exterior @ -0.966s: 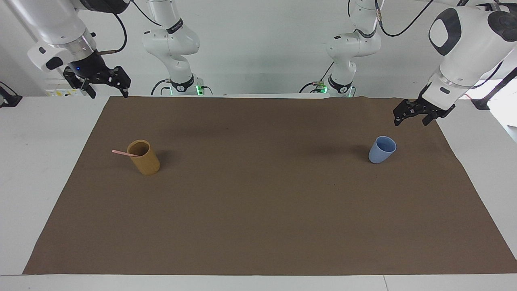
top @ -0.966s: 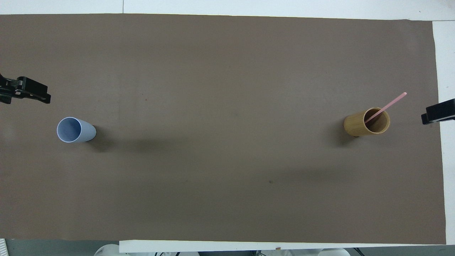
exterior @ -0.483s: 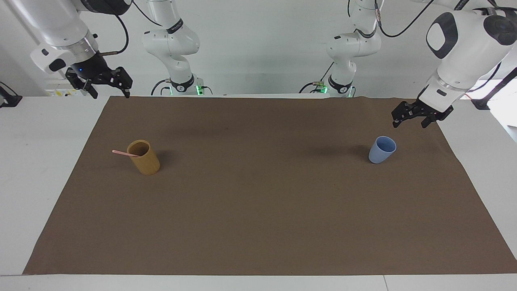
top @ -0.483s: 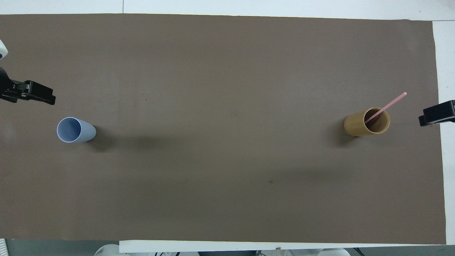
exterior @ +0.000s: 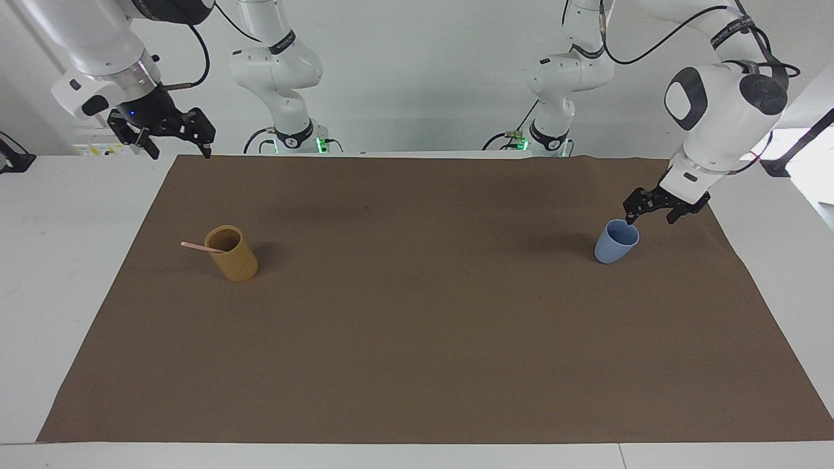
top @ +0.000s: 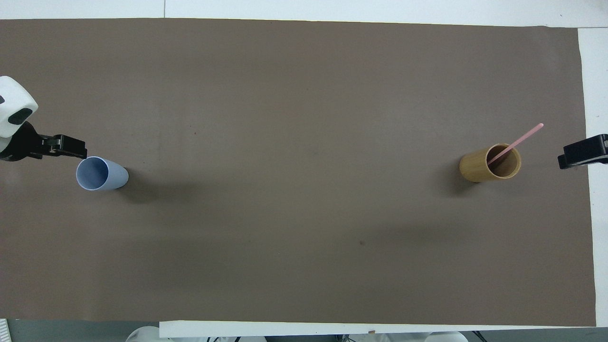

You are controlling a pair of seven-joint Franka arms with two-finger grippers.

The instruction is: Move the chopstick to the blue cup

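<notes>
The chopstick (exterior: 202, 247) stands slanted in the tan cup (exterior: 232, 254), near the right arm's end of the tabletop (exterior: 417, 404), its free end leaning over the rim toward that end. The blue cup (exterior: 616, 241) stands upright near the left arm's end, mouth up, ready to receive it. The left claw (exterior: 647, 213) hangs open and empty just beside this cup's rim, probably to steady it. The right claw (exterior: 176, 133) hangs open and empty over the tabletop's end edge.

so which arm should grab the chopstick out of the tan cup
Probably the right. The chopstick leans in the tan cup at the right arm's end, where the open right gripper hangs. The left gripper is by the blue cup.
</notes>
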